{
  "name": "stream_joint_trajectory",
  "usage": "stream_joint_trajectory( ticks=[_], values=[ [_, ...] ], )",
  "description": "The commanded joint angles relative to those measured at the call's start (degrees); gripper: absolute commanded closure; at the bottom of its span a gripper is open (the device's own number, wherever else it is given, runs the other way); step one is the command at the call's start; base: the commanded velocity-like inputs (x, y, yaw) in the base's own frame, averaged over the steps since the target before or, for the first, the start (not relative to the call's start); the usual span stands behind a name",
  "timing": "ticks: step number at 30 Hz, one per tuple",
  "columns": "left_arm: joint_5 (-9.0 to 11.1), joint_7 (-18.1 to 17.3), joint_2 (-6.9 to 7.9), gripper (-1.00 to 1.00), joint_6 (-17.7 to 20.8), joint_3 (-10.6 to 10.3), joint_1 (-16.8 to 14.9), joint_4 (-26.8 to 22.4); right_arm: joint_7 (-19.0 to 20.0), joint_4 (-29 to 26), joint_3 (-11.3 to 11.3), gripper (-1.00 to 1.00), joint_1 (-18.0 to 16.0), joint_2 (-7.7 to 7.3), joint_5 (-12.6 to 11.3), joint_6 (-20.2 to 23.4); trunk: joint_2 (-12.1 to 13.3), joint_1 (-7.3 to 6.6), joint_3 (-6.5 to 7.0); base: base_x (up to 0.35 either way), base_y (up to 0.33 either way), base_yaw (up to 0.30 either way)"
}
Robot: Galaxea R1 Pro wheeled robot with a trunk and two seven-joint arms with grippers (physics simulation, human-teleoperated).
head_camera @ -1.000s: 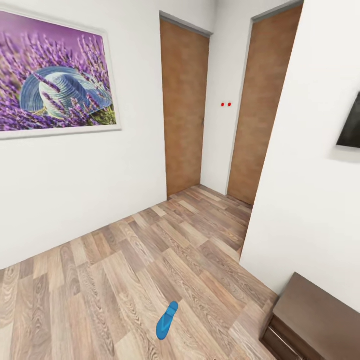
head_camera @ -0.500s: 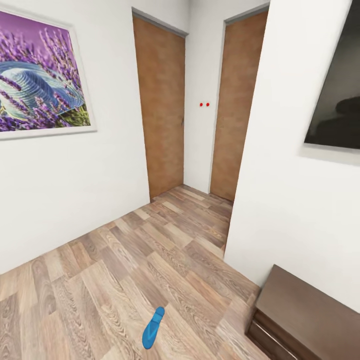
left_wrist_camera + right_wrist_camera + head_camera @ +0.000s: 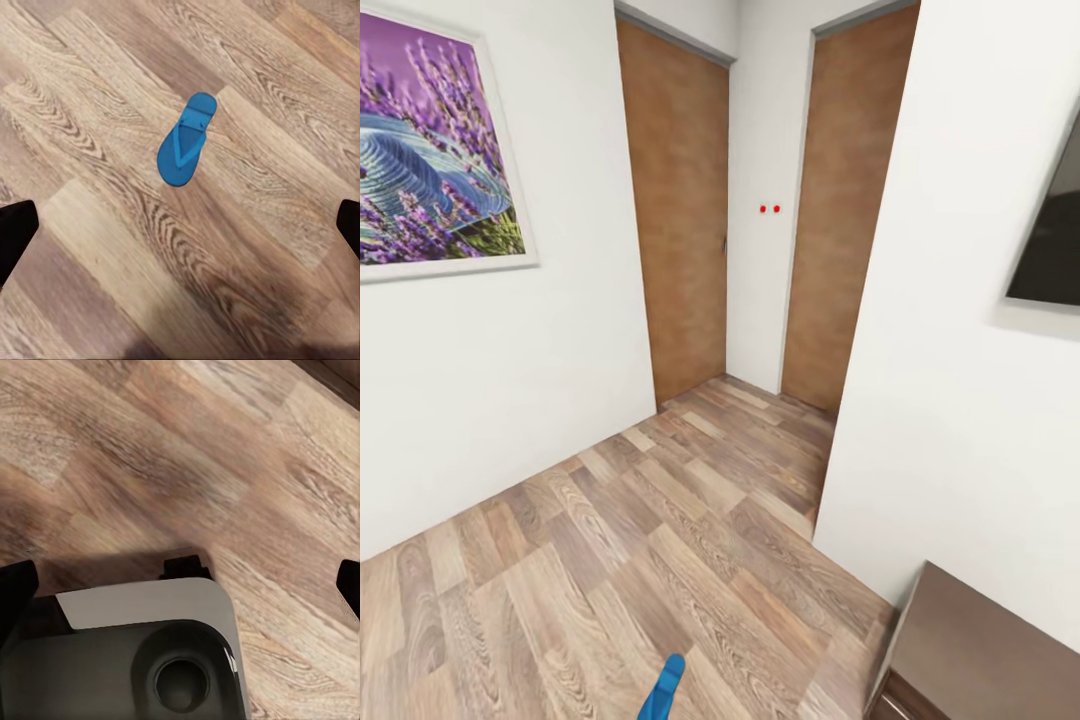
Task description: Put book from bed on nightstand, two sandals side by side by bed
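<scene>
Nowhere can any brand, label or legible writing be made out; the framed picture on the left wall carries only lavender and a blue hat. In the left wrist view, the left end effector is seen spread wide, its two dark fingertips at opposite edges of the frame, with nothing held or touched between them. One blue sandal is seen lying flat on the wood-plank floor, strap side up, apart from both fingertips. In the head view the same sandal is cut by the lower edge. The right end effector is likewise released and empty, hanging above the robot's grey base. Two brown doors are shown ahead, and a dark wooden cabinet top is seen at lower right beneath a black wall screen.
</scene>
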Motion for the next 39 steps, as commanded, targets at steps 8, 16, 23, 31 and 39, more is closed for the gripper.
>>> stream_joint_trajectory(
  ticks=[8,16,23,31,39],
  values=[
    [0.0,0.0,-0.01,-1.0,-0.2,0.0,0.0,0.0,0.0,0.0,-0.1,-1.0,0.0,0.01,0.0,-0.2,0.0,0.03,-0.05,0.331,0.0,0.0],
    [0.0,0.0,-0.01,-1.0,-0.2,0.0,0.0,0.0,0.0,0.0,-0.1,-1.0,0.0,0.01,0.0,-0.2,0.0,0.03,-0.05,0.158,0.0,0.0],
    [0.0,0.0,-0.01,-1.0,-0.2,0.0,0.0,0.0,0.0,0.0,-0.1,-1.0,0.0,0.01,0.0,-0.2,0.0,0.03,-0.05,0.009,0.0,0.0],
    [0.0,-0.1,-0.03,-1.0,-0.2,0.0,0.0,0.0,0.0,0.0,-0.1,-1.0,0.0,0.01,0.0,-0.2,0.0,0.03,-0.05,0.0,0.0,0.0],
    [0.0,0.0,-0.01,-1.0,-0.2,-0.1,0.0,0.0,0.0,0.0,-0.1,-1.0,0.0,0.01,0.0,-0.2,0.0,0.03,-0.05,0.0,0.0,0.0]
  ],
)
